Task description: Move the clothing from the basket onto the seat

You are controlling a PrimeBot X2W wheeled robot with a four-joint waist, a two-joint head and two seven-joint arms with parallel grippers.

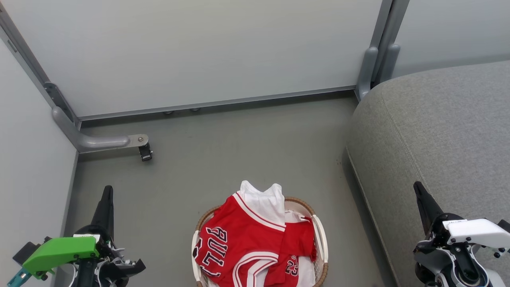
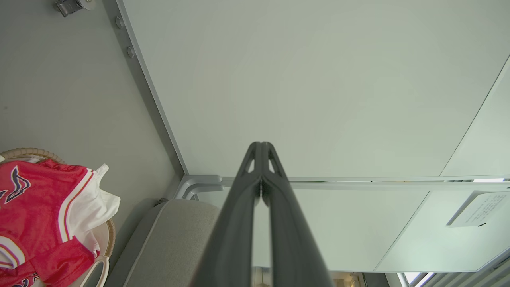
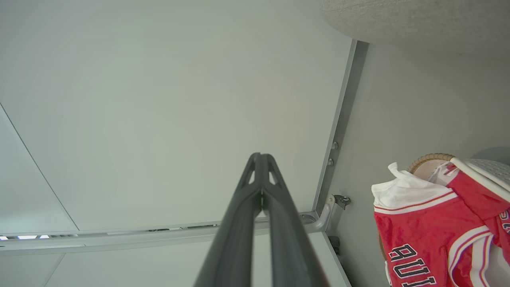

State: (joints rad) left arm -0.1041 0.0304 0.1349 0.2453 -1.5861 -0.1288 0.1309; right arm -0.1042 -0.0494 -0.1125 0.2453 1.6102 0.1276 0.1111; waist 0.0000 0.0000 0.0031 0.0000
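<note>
Looking down from the head camera, the figure shows the basket [image 1: 321, 235] standing on the grey floor [image 1: 239, 151], low in the middle of the view, with the clothing [image 1: 243, 243] heaped inside it. The clothing is red garments with white trim. It fills the basket and rises above the brown woven rim at the far side, where a white inner face is turned up. Dark lettering runs across the fold on the left, and the number 23 shows on a smaller fold toward the right.

The seat [image 1: 438, 131] stands to the robot's right of the basket, near it but apart, with a strip of floor between them. Its grey fabric is bare where it shows.

The left tool [image 1: 107, 193] hangs at the lower left over the floor, and the right tool [image 1: 418, 189] at the lower right is seen against the seat — each well apart from the basket and empty. In both wrist views the two dark fingers are pressed together at their tips.

Behind the basket a pale wall panel [image 1: 199, 52] meets the floor. A small caster [image 1: 146, 153] on a grey bracket stands at the far left.
</note>
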